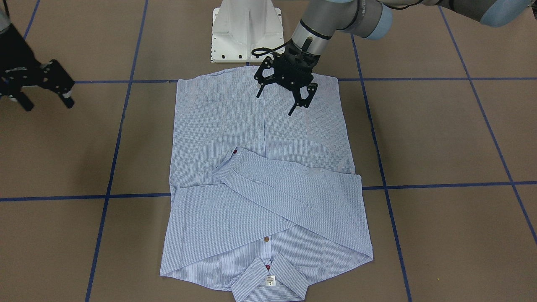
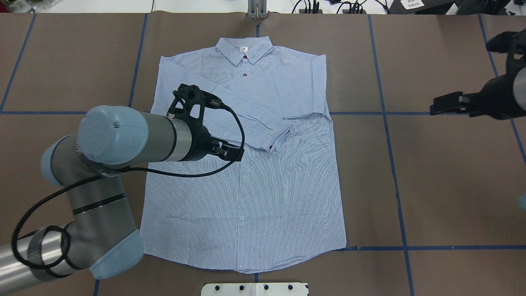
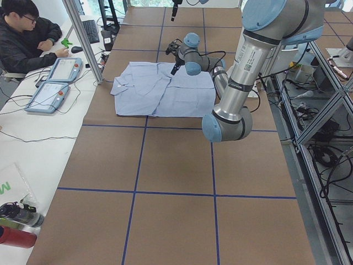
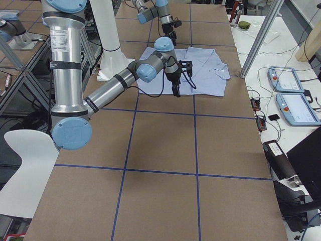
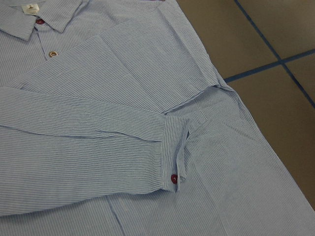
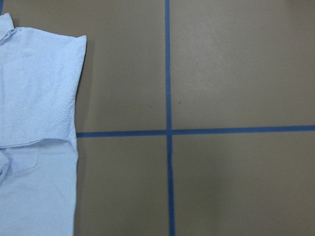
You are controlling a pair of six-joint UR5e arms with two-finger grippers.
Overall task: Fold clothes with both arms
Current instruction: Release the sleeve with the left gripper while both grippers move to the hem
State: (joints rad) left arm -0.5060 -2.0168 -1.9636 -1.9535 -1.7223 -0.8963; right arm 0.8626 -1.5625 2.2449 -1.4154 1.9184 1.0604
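Collar (image 1: 268, 279) nearest you, the shirt (image 1: 218, 126) lies flat on the bench (image 1: 440, 138), one sleeve (image 1: 293, 184) across its chest. Your left pincer (image 1: 274, 105) hovers above it, spread wide, empty. The right pincer (image 1: 48, 102), spread too, holds nothing. Overhead, it hangs well aside.

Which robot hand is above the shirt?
The left gripper, hanging open over the shirt. The right gripper is off to the side, over the brown table.

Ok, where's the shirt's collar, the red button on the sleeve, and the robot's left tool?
collar (image 2: 229, 50): overhead view, on its left flap.
sleeve button (image 5: 173, 179): left wrist view, on the button's middle.
left tool (image 1: 275, 105): front-facing view, midway between its fingertips.
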